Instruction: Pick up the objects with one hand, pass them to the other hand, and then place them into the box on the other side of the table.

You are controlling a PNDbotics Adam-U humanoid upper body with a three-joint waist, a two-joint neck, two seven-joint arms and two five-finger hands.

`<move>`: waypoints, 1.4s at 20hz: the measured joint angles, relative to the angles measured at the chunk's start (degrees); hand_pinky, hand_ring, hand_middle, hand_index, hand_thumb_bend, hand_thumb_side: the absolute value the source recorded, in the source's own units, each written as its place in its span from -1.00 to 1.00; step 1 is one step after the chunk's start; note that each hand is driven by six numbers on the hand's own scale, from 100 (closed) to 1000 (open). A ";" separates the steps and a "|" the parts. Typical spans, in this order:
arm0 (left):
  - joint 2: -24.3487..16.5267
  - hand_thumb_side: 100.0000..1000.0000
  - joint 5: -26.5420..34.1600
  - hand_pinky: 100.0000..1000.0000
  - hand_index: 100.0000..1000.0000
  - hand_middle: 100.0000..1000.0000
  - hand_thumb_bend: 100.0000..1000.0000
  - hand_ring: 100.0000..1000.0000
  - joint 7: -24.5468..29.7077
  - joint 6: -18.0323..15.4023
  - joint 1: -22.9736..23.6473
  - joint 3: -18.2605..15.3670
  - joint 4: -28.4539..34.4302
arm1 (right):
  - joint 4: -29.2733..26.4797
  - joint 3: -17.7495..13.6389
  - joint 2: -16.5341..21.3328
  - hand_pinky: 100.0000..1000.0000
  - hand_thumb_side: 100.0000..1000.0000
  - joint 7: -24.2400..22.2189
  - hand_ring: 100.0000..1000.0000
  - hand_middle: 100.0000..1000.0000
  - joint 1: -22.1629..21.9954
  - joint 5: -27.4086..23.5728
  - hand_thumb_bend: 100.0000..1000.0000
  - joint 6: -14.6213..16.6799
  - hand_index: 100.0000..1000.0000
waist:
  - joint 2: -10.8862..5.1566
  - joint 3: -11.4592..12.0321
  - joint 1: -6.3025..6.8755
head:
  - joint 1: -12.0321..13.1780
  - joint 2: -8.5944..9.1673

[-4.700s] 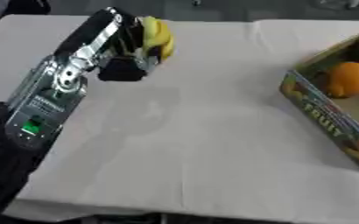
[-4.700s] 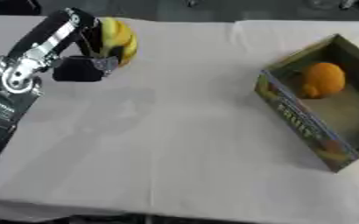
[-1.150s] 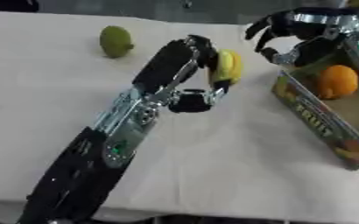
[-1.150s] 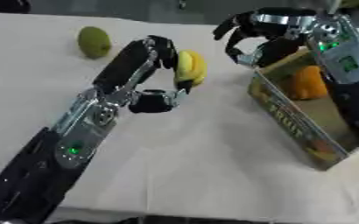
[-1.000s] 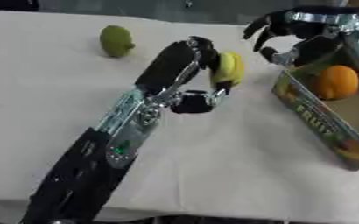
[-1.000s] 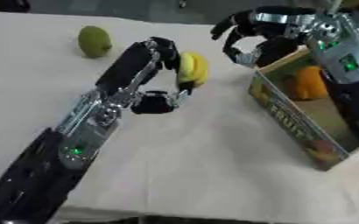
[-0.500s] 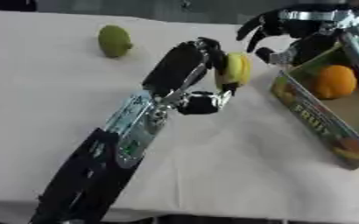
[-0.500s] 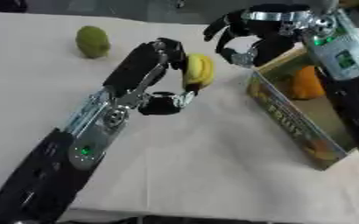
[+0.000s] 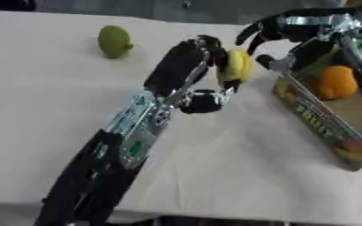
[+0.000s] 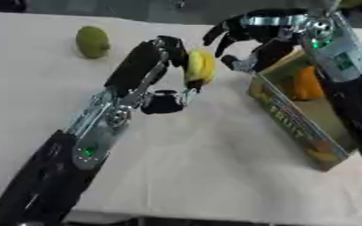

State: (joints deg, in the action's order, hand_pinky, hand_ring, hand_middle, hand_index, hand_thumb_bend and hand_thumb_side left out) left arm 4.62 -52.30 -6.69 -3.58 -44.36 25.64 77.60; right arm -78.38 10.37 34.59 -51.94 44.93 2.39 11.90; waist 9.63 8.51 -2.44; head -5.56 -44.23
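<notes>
My left hand (image 9: 207,75) curls around a yellow banana (image 9: 235,66), held above the table (image 9: 45,110) | my right hand (image 10: 250,33) hovers just beside it, fingers spread | orange (image 9: 336,82) sits in box (image 9: 315,121) | green fruit (image 9: 114,41) far left.

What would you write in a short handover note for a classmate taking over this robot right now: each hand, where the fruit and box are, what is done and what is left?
Left hand: fingers curled round the banana, held above the table near the box's near-left corner.
Right hand: open, fingers spread, just beyond the banana, not yet touching it as far as the views show.
Box: at the table's right side, with an orange already inside.
Green fruit: on the table, far left, untouched.
Done: orange boxed, banana picked up.
Left: pass the banana to the right hand, put it in the box, then likely the same for the green fruit.
</notes>
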 measured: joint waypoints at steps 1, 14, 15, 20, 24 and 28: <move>0.22 -0.66 -0.16 -0.14 -0.23 -0.20 -1.00 -0.11 -0.53 0.11 0.15 -0.35 -0.42 | 0.20 0.11 0.04 0.80 -1.00 0.05 0.47 0.69 0.07 0.06 -1.00 0.28 0.78 | 0.00 -0.02 -0.10 | 0.17 0.00; 2.59 -0.67 -4.04 -0.14 -0.23 -0.19 -1.00 -0.11 -5.46 0.33 -0.58 -3.06 -7.30 | -0.61 -0.51 0.54 0.80 -1.00 0.00 0.46 0.68 0.93 -2.02 -1.00 -0.27 0.79 | 0.00 -0.43 -0.21 | 1.39 0.00; 2.82 -0.67 -4.19 -0.14 -0.23 -0.19 -1.00 -0.11 -5.68 0.15 -0.59 -3.05 -7.42 | -0.88 -0.65 0.54 0.80 -1.00 0.01 0.46 0.68 1.02 -2.02 -1.00 -0.27 0.79 | 0.00 -0.42 -0.21 | 1.27 0.00; 3.45 -0.66 -4.63 -0.14 -0.23 -0.19 -1.00 -0.11 -6.54 -0.85 -0.58 -2.77 -7.20 | -1.07 -1.06 0.51 0.82 -0.99 0.38 0.48 0.70 1.45 -0.57 -1.00 0.56 0.82 | 0.00 -0.31 -0.21 | 0.39 0.00; 3.95 -0.66 -4.63 -0.14 -0.24 -0.19 -1.00 -0.11 -6.97 -1.33 -0.56 -2.46 -6.46 | -1.06 -1.14 0.44 0.82 -0.90 1.13 0.50 0.70 1.43 1.14 -1.00 2.02 0.82 | 0.00 -0.23 -0.21 | 0.08 0.00; 4.42 -0.64 -4.63 -0.14 -0.24 -0.20 -1.00 -0.11 -7.14 -1.40 -0.56 -2.47 -6.28 | -0.63 -1.10 0.42 0.83 -0.92 1.28 0.51 0.71 1.37 2.28 -1.00 3.48 0.82 | 0.00 -0.19 -0.29 | -0.06 0.00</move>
State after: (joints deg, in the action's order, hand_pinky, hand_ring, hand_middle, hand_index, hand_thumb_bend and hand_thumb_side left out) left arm 9.05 -56.93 -13.83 -4.98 -44.92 23.17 71.31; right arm -79.01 9.26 35.02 -50.67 46.30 4.67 15.37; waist 9.63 8.33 -2.73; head -5.62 -44.23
